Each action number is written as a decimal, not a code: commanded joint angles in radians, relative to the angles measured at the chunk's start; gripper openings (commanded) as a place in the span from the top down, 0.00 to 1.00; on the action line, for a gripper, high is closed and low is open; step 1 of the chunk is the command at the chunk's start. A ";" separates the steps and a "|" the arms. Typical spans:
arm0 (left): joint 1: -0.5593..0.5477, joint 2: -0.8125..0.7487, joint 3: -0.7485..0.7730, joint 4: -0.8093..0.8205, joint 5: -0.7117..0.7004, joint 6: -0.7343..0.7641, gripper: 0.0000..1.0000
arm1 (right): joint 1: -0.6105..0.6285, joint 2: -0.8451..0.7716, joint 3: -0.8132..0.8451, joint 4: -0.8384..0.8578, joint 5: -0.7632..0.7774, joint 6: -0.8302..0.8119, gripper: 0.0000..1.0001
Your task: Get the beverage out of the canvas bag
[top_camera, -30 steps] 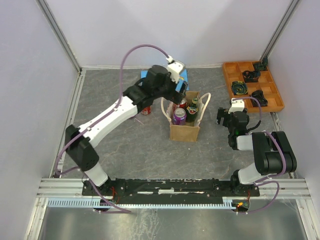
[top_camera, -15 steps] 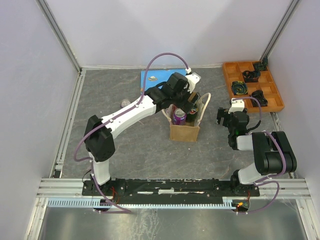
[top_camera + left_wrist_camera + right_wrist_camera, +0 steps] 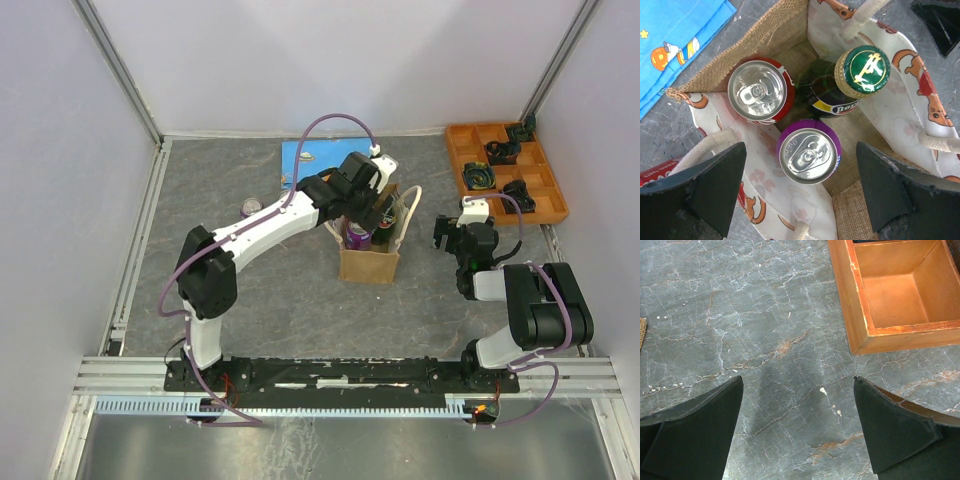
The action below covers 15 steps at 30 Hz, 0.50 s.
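My left pincer (image 3: 800, 167) hangs spread wide over the open mouth of the bag (image 3: 767, 35), gripping nothing, one finger (image 3: 715, 185) over the bag's printed lining and a handle, the other (image 3: 895, 190) over the opposite rim. The bag (image 3: 370, 266) stands upright near the middle of the tabletop (image 3: 250, 290). Three drinks stand upright inside it, packed together: a red can (image 3: 757, 90), a purple can (image 3: 809, 155) directly between my fingers, and a bottle (image 3: 862, 70) with a green cap touching both cans. A blue cloth (image 3: 675, 45) lies flat just beyond the bag. My right pincer (image 3: 797, 390) is spread too and empty, held low over bare tabletop (image 3: 755, 315) to the bag's right, near the corner of the orange tray (image 3: 860, 315). From above, a can (image 3: 250, 208) stands beyond my left arm.
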 commanded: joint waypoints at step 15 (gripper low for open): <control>0.004 0.090 -0.078 0.068 0.030 -0.095 0.11 | -0.002 -0.004 0.024 0.041 -0.008 -0.004 0.01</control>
